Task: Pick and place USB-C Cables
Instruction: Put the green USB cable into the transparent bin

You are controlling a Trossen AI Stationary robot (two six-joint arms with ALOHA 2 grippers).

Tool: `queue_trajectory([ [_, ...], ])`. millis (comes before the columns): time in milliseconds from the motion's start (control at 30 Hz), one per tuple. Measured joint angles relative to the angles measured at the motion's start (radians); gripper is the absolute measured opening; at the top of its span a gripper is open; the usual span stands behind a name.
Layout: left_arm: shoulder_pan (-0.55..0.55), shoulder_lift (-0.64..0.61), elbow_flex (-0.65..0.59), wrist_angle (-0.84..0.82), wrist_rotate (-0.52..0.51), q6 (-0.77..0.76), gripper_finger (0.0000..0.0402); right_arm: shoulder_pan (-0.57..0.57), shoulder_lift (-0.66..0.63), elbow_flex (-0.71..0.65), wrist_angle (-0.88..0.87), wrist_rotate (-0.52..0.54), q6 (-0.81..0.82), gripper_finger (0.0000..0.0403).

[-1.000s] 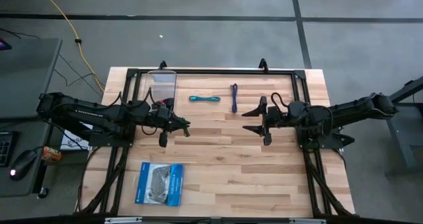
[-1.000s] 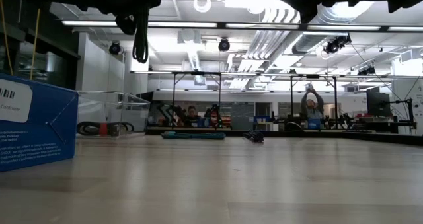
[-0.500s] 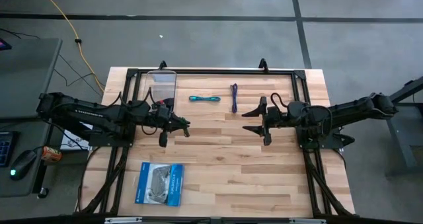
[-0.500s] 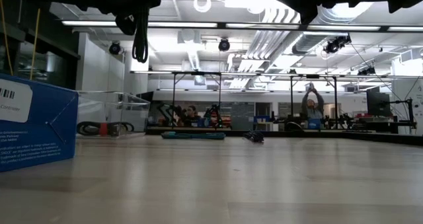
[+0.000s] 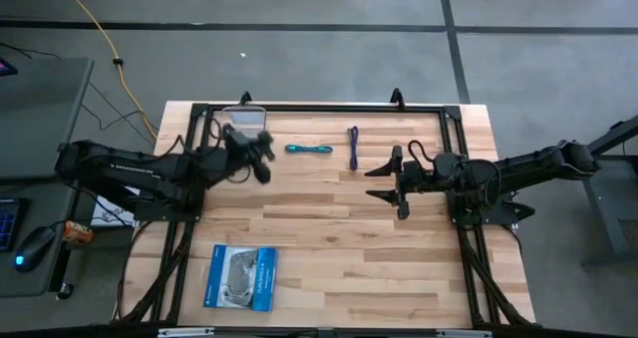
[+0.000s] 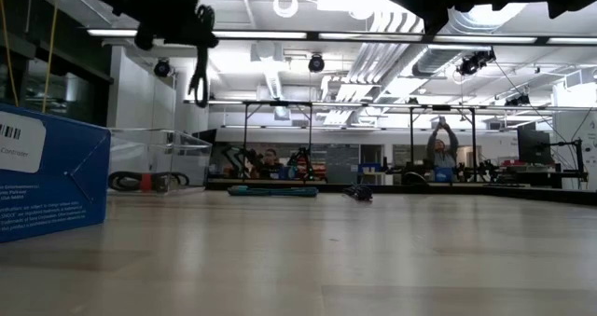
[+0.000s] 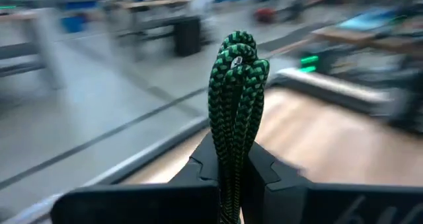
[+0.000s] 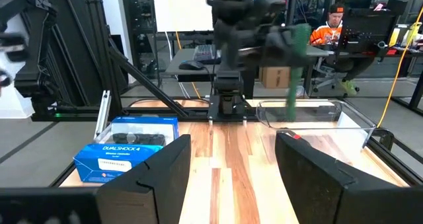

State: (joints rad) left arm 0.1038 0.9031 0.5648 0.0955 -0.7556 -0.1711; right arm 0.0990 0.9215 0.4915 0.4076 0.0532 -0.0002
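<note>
My left gripper point(image 5: 261, 157) hovers above the table near the clear container point(image 5: 244, 121), shut on the green cable bundle point(image 7: 232, 85). That bundle dangles under the arm in the low view point(image 6: 200, 62). The teal-blue cable point(image 5: 308, 149) and the purple cable point(image 5: 353, 147) lie flat on the wood toward the far edge, and show as low shapes in the low view, teal point(image 6: 272, 191) and purple point(image 6: 359, 193). My right gripper point(image 5: 371, 182) is open, held above the table's right half, near side of the purple cable. My left gripper pinches the green braided bundle between its two fingers point(image 7: 201, 166). The bundle's looped end point(image 7: 236, 49) sticks out past the fingertips. The bundle is lifted clear of the table and hangs below the gripper, slightly tilted point(image 6: 200, 69).
A blue-and-white box lies near the table's near-left corner, filling the low view's left edge point(image 6: 47, 171). The clear container stands at the far left point(image 6: 159, 162). A black frame point(image 5: 329, 107) borders the table. People sit in the room beyond point(image 8: 334, 22).
My left gripper has swung toward the table's far edge and the clear container, turning as it went, still shut on the green cable. The cable travelled with it and now hangs tilted instead of straight down. My right arm kept still.
</note>
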Motion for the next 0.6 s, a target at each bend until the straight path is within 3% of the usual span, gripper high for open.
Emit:
queue_trajectory([
  [267,0.18,0.027,0.24,-0.535,-0.132,-0.107,0.0,0.0,0.0,0.0,0.0,0.0,0.0,0.0211],
  [600,0.332,0.032,0.302,-0.653,-0.054,-0.114,0.0,0.0,0.0,0.001,-0.001,0.0,0.0,0.0211],
])
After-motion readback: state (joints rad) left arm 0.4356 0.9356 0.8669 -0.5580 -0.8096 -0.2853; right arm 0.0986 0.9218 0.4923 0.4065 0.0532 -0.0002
